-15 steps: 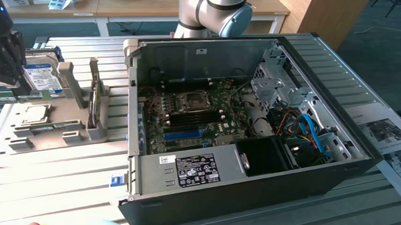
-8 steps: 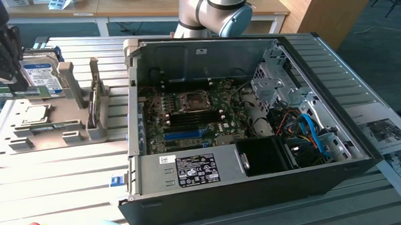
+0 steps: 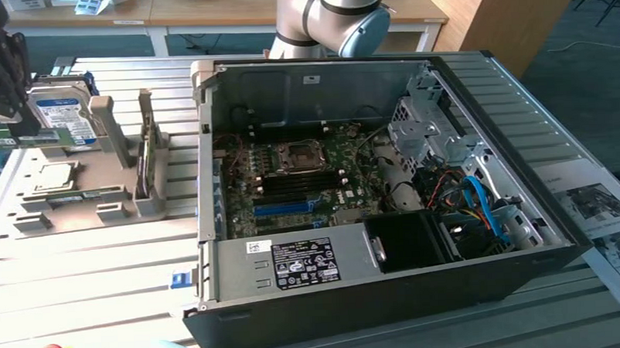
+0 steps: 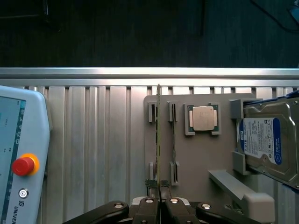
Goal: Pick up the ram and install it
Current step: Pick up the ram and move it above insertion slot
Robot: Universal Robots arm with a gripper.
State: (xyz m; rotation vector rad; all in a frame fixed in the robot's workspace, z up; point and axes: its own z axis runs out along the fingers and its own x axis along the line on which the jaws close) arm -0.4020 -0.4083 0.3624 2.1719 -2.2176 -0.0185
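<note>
Green and seen edge-on, the ram (image 4: 159,140) is clamped by its flat faces between the closed jaws, its long axis laid straight out from them, in line with the grey holder's (image 4: 201,163) slots on the tabletop (image 4: 93,140).

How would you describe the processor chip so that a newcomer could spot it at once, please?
Look at the grey holder plate to the exterior view's left of the open computer case. The processor chip lies flat there, small, square and silver, unlike the larger blue-labelled hard drive beside it.
</note>
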